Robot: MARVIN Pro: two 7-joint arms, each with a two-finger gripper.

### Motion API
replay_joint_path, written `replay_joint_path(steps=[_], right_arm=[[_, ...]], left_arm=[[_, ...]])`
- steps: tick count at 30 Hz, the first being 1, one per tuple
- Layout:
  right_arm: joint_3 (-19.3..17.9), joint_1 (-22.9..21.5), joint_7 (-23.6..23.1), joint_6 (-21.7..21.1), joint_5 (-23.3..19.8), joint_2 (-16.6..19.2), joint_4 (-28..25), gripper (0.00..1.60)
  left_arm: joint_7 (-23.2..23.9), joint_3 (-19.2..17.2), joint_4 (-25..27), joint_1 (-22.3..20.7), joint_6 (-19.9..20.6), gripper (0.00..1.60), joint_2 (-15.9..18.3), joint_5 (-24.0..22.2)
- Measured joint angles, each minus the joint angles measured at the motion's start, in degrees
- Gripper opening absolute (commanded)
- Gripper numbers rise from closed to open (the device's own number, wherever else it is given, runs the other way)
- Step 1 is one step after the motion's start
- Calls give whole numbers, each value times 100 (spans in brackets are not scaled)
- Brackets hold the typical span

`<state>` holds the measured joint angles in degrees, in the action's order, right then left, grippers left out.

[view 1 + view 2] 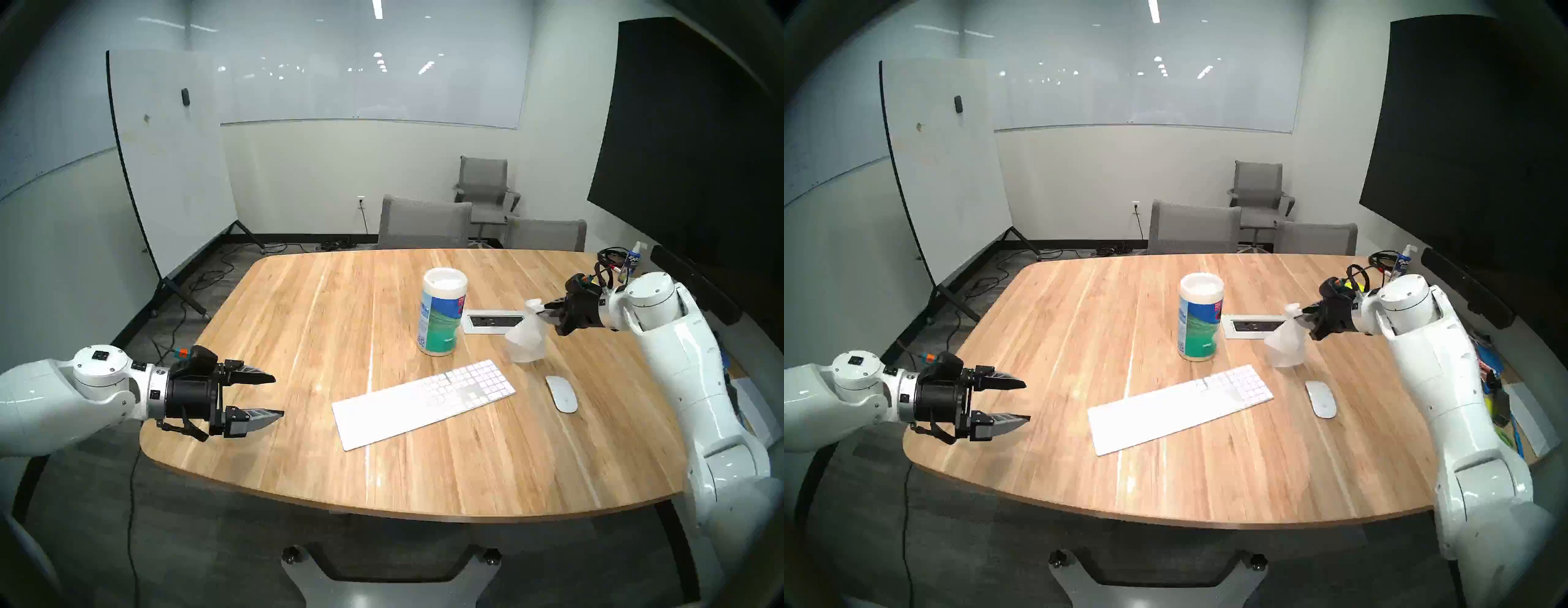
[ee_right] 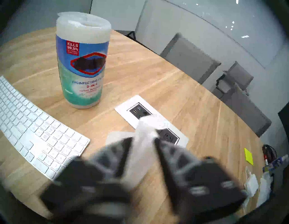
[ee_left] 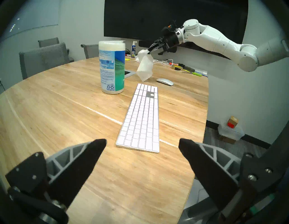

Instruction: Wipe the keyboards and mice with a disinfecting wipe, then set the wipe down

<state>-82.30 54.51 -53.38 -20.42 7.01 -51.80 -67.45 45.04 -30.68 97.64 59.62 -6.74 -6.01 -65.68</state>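
Observation:
A slim white keyboard (image 1: pixel 424 403) lies slantwise on the wooden table (image 1: pixel 297 318), and a white oval mouse (image 1: pixel 561 393) sits just to its right. My right gripper (image 1: pixel 545 310) is raised over the table behind the mouse, shut on the top of a white wipe (image 1: pixel 526 339) that hangs down from it, its lower edge near the tabletop. In the right wrist view the wipe (image 2: pixel 145 140) runs between the blurred fingers. My left gripper (image 1: pixel 278 395) is open and empty over the table's left edge, pointing along the keyboard (image 3: pixel 140 118).
A tall canister of disinfecting wipes (image 1: pixel 441 314) stands behind the keyboard, lid down. A white outlet panel (image 1: pixel 492 320) is set into the table beside it. Cables, markers and a spray bottle (image 1: pixel 634 254) clutter the far right corner. Grey chairs stand beyond the table.

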Motion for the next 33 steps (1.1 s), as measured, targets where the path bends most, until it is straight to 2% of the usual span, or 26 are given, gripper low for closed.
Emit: replay_joint_path(steps=[10,14,17,24,33], right_arm=[[2,-4,-26,81,6,23,18,160],[2,9,-164,165,-5,69,-6,160],[-46,20,-311,64,-73,78,-46,160],[-325,-37,-814,-780,-477,-29,-8,160],[-581,-21,-795,-1775,-650,-243,14,160]], left_arm=[[0,4,0,-5,0,160,0,0],[0,6,0,-7,-1,160,0,-1],[0,7,0,-9,-1,160,0,-1],[0,12,0,-13,-2,160,1,-1],[0,19,0,-18,-2,160,1,-1]])
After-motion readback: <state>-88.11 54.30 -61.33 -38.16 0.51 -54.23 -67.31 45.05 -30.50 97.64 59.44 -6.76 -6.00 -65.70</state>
